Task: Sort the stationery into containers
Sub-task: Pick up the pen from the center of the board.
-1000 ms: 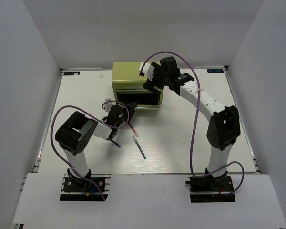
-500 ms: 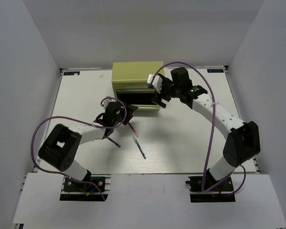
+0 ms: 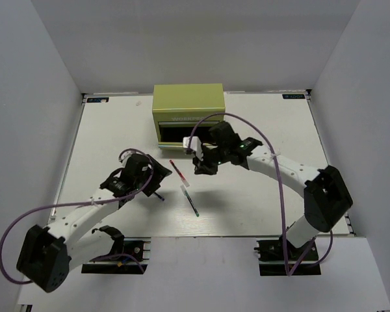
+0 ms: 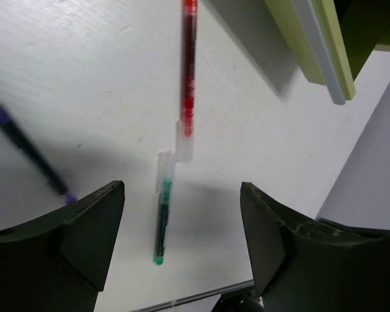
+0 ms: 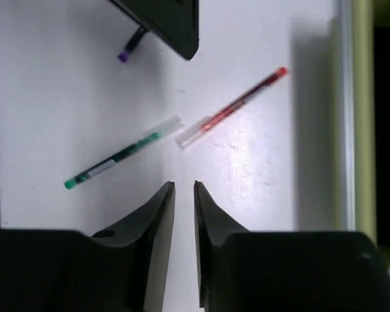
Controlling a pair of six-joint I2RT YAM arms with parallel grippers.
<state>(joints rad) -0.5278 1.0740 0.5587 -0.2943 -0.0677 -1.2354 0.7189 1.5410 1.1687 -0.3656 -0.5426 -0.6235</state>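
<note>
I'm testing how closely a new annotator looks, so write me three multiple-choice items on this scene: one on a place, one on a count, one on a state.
1. Where does the red pen lie?
A. inside a drawer
B. far off at the right edge
C. between the olive chest and the teal-green pen

2. How many pens show in the left wrist view?
A. one
B. three
C. six

3. The left gripper is:
A. open, holding nothing
B. shut on a pen
C. out of view

Answers:
1 C: the top view shows it just in front of the chest, with the teal-green pen nearer the arms.
2 B: the red, the teal-green and a dark pen at the left.
3 A: its fingers stand wide apart and clasp nothing.
</note>
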